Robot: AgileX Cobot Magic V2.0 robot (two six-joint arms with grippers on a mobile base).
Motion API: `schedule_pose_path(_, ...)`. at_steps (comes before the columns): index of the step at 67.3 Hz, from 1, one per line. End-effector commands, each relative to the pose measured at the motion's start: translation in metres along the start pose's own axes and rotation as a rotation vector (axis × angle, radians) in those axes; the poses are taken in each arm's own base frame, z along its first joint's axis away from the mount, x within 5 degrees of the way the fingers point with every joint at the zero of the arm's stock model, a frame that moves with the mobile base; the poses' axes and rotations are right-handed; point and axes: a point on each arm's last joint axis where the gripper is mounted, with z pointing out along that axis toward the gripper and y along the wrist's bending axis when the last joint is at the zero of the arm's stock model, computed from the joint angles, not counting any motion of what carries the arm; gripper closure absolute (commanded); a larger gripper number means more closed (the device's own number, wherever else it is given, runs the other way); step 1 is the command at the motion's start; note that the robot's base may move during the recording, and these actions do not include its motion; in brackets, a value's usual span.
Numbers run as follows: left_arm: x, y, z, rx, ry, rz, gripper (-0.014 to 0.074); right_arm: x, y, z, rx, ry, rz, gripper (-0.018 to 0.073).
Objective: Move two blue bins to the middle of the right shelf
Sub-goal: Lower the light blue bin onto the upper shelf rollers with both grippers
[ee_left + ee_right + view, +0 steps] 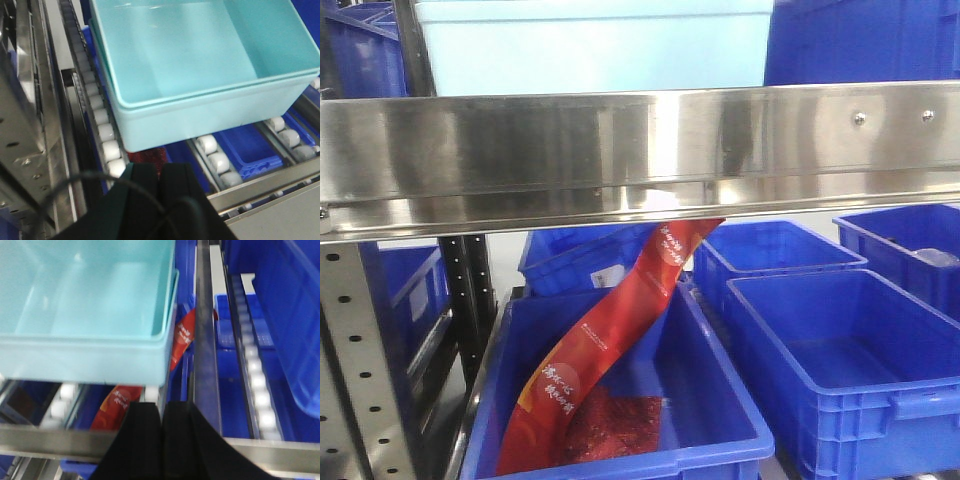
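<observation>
The left claw (pixel 159 172) hung pinched shut, empty, just short of the two blue bins (pixel 200 75), nested on the shelf's rollers (pixel 107 140). The right claw (pixel 161 412) matched it. Each probably needed to open, then grip the rim evenly.

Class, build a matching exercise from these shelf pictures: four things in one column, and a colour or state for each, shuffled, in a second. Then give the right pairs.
Things
1. nested bins
2. snack bag
3. shelf rail
4. left claw

Colour or state
A. shiny steel, running across the front view
B. red, leaning inside a dark blue bin
C. black, closed, holding nothing
D. pale icy blue, resting on white rollers

Pairs: 1-D, 2-B, 3-A, 4-C
</observation>
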Motion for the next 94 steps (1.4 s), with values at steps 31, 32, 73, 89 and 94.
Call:
schedule_pose_path(31,0.146,0.029,-0.08,0.049,-0.281,0.031,0.0707,0.144,-0.014,-0.076,0.009,-0.259,-0.034,0.0721)
schedule_pose_path(32,0.15,0.03,-0.082,0.048,-0.287,0.032,0.0707,0.148,-0.014,-0.078,0.009,-0.265,-0.04,0.0721)
schedule_pose_path(73,0.18,0.037,-0.108,0.062,-0.398,0.025,0.0707,0.192,-0.017,-0.107,0.003,-0.418,-0.087,0.0721)
schedule_pose_path(89,0.18,0.037,-0.108,0.062,-0.398,0.025,0.0707,0.192,-0.017,-0.107,0.003,-0.418,-0.087,0.0721)
schedule_pose_path(94,0.18,0.037,-0.108,0.062,-0.398,0.025,0.0707,0.192,-0.017,-0.107,0.003,-0.418,-0.087,0.0721)
